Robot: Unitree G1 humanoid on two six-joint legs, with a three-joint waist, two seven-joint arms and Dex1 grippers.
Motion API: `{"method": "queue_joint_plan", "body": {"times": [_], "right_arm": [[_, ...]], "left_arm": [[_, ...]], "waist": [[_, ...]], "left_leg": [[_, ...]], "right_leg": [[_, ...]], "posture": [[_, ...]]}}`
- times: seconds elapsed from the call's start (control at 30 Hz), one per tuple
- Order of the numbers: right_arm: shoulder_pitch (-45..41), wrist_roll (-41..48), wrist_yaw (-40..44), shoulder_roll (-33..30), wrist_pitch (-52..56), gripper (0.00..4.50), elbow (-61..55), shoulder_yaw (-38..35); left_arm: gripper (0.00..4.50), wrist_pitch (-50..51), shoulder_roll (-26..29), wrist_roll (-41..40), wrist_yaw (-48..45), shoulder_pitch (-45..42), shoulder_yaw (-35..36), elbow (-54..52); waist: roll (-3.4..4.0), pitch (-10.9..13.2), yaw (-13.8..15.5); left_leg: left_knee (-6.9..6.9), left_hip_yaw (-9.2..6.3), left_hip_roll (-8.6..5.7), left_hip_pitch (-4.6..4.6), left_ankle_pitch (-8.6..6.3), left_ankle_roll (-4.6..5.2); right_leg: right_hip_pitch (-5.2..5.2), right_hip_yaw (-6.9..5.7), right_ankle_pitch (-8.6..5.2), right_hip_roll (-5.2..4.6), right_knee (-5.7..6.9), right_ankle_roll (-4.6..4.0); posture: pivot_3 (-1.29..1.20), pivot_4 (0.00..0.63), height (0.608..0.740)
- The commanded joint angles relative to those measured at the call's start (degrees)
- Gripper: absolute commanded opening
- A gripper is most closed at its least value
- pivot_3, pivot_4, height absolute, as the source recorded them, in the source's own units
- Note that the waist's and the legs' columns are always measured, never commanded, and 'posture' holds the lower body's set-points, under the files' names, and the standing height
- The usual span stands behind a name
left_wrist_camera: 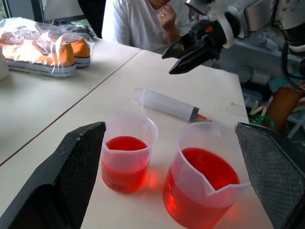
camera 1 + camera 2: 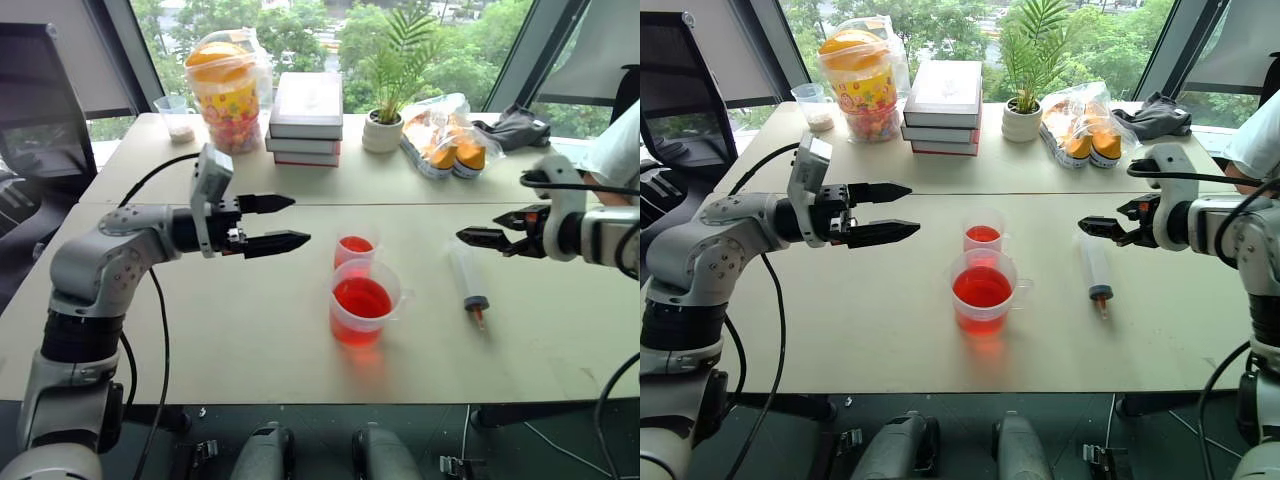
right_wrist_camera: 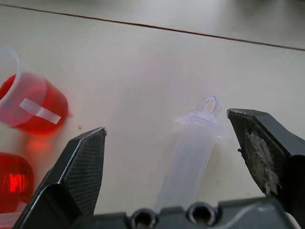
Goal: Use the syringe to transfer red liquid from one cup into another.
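The syringe (image 2: 468, 283) lies flat on the table, right of the cups, with its orange tip toward the near edge. The wider handled cup (image 2: 362, 300) holds red liquid (image 2: 361, 297). Just behind it, the narrower cup (image 2: 355, 250) also holds some. My left gripper (image 2: 300, 220) hovers level to the left of the cups, pointing at them, open and empty. Through its open fingers (image 1: 62, 176) both cups show side by side. My right gripper (image 2: 478, 232) hangs open above the syringe's far plunger end (image 3: 202, 112), which sits between its fingers without touching them.
Along the back of the table stand a candy jar (image 2: 228, 95), a stack of books (image 2: 307, 118), a potted plant (image 2: 383, 125), bagged shoes (image 2: 445, 135) and a small cup (image 2: 178, 118). A person (image 1: 143, 24) sits at the right end.
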Motion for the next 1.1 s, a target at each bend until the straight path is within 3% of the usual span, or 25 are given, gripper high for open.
{"method": "queue_joint_plan", "body": {"times": [0.03, 0.3, 0.53, 0.63, 0.77, 0.8, 0.97, 1.1], "right_arm": [[-3.8, -5.1, -1.3, 1.3, 1.1, 4.46, 7.3, 4.2], [-7.9, -11.4, 3.6, 5.9, -2.3, 4.46, 19.8, 12.7], [-10.8, -16.5, 6.2, 10.9, -7.4, 4.46, 30.1, 14.6], [-11.7, -18.8, 7.9, 12.0, -9.4, 3.63, 33.0, 15.7], [-11.5, -21.1, 9.9, 12.6, -10.6, 1.63, 33.4, 16.9], [-11.3, -21.5, 10.4, 12.6, -10.5, 1.41, 32.6, 17.0], [-11.1, -22.7, 11.0, 10.1, -9.1, 1.41, 24.8, 15.0], [-12.5, -17.9, 8.9, 9.9, -8.5, 1.41, 11.3, 2.5]], "left_arm": [[4.5, -1.0, -1.2, 0.6, 0.5, -2.1, -0.7, -1.0], [4.5, -0.2, -2.5, 0.5, 2.7, -2.2, -0.8, -2.9], [4.5, 0.3, -2.7, 0.2, 3.8, -1.6, -0.7, -4.2], [4.5, 0.3, -2.5, 0.1, 3.9, -1.6, -0.7, -4.5], [4.5, -0.5, -2.6, 0.7, 3.3, -1.5, -1.0, -3.6], [4.5, -0.7, -2.6, 0.8, 3.2, -1.6, -1.1, -3.4], [4.5, -2.2, -2.4, 1.8, 1.4, -1.9, -1.4, -1.5], [4.5, -3.5, -2.4, 3.0, -0.5, -2.8, -1.7, 0.7]], "waist": [[0.0, 0.0, 0.0], [0.0, 0.0, -0.5], [-0.02, 0.0, -0.5], [-0.04, 0.0, -0.4], [-0.06, 0.0, -0.6], [-0.07, 0.0, -0.7], [-0.05, 0.0, -0.6], [0.06, 0.0, -0.3]], "left_leg": [[0.01, 0.01, -0.01, 0.0, 0.0, 0.0], [0.0, 0.07, -0.01, -0.01, -0.02, 0.04], [0.06, 0.08, 0.0, 0.03, -0.02, 0.04], [0.08, 0.08, 0.0, 0.07, -0.02, 0.04], [0.07, 0.08, 0.01, 0.1, -0.02, 0.04], [0.06, 0.08, 0.02, 0.11, -0.02, 0.04], [0.05, 0.06, 0.03, 0.11, -0.02, 0.04], [0.03, 0.08, 0.02, 0.0, -0.02, 0.03]], "right_leg": [[0.01, 0.0, 0.0, 0.01, 0.0, 0.0], [-0.04, 0.05, 0.01, 0.07, 0.02, 0.02], [-0.01, 0.05, 0.02, 0.11, 0.08, 0.03], [0.06, 0.05, 0.02, 0.1, 0.08, 0.03], [0.07, 0.05, 0.02, 0.13, 0.08, 0.03], [0.07, 0.05, 0.02, 0.14, 0.08, 0.03], [0.05, 0.05, 0.02, 0.15, 0.1, 0.03], [-0.12, 0.05, 0.02, 0.12, 0.13, 0.03]], "posture": [[0.0, 0.15, 0.74], [0.0, 0.15, 0.74], [0.0, 0.15, 0.74], [0.0, 0.15, 0.74], [0.0, 0.15, 0.74], [0.0, 0.15, 0.74], [0.0, 0.15, 0.74], [0.0, 0.15, 0.74]]}}
